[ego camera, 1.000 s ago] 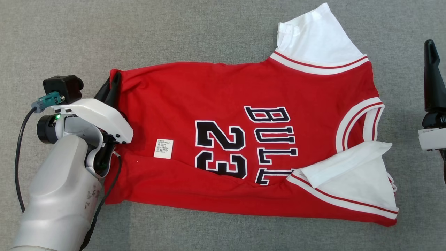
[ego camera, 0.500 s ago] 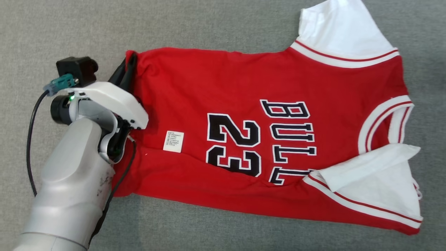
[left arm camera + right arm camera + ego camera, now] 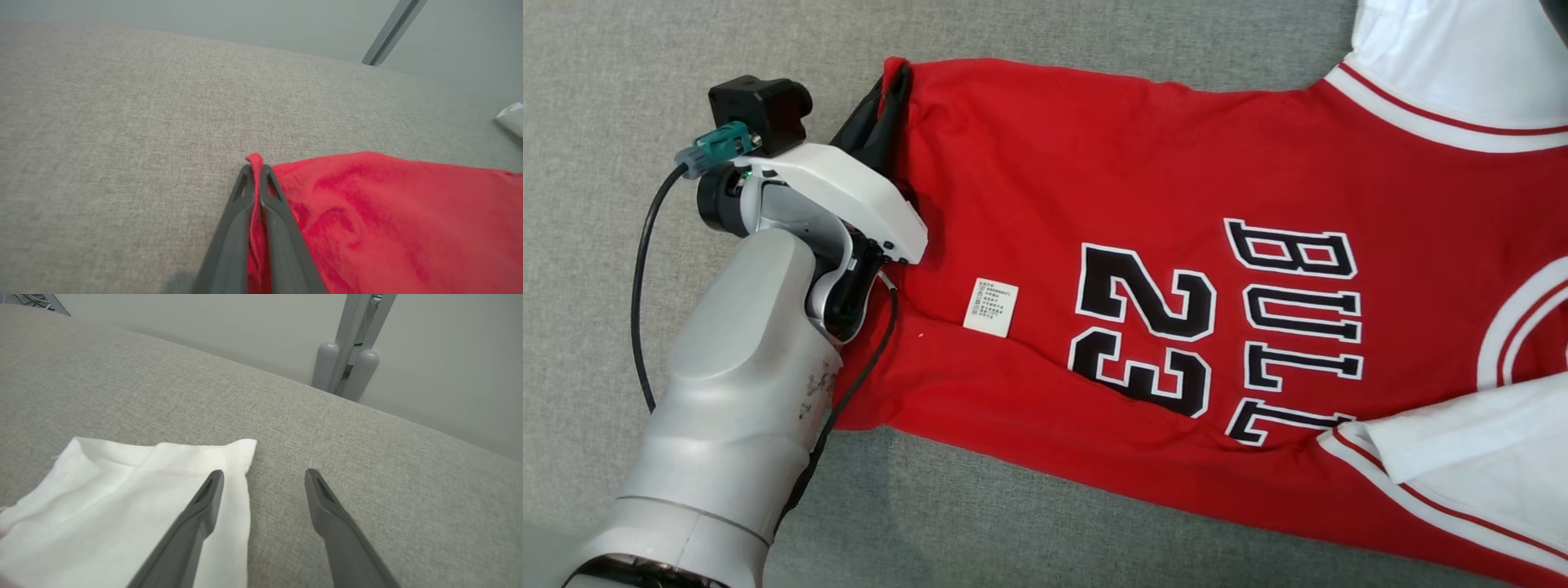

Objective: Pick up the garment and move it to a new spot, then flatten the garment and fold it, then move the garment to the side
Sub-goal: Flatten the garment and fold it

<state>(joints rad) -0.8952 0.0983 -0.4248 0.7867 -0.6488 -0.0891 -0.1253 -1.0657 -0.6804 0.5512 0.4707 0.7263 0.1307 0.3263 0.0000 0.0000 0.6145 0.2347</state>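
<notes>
The garment (image 3: pixel 1160 196) is a red jersey with white sleeves and black "BULLS 23" lettering, lying spread on the grey fabric surface. My left gripper (image 3: pixel 894 82) is shut on its far left hem corner. In the left wrist view a fold of red cloth (image 3: pixel 256 212) is pinched between the two closed fingers of that gripper (image 3: pixel 255 168). My right gripper (image 3: pixel 264 473) stands open above the surface, its left finger over the edge of a white sleeve (image 3: pixel 122 490) and nothing between the fingers.
A grey fabric surface (image 3: pixel 686 65) lies under everything. A white care label (image 3: pixel 991 307) lies on the jersey's red front. Beyond the surface's far edge stand a pale wall and a grey metal post (image 3: pixel 347 355).
The head view has shifted, so the jersey and left arm sit further right and higher in it. The right gripper has left that view. The left gripper keeps its hold on the hem.
</notes>
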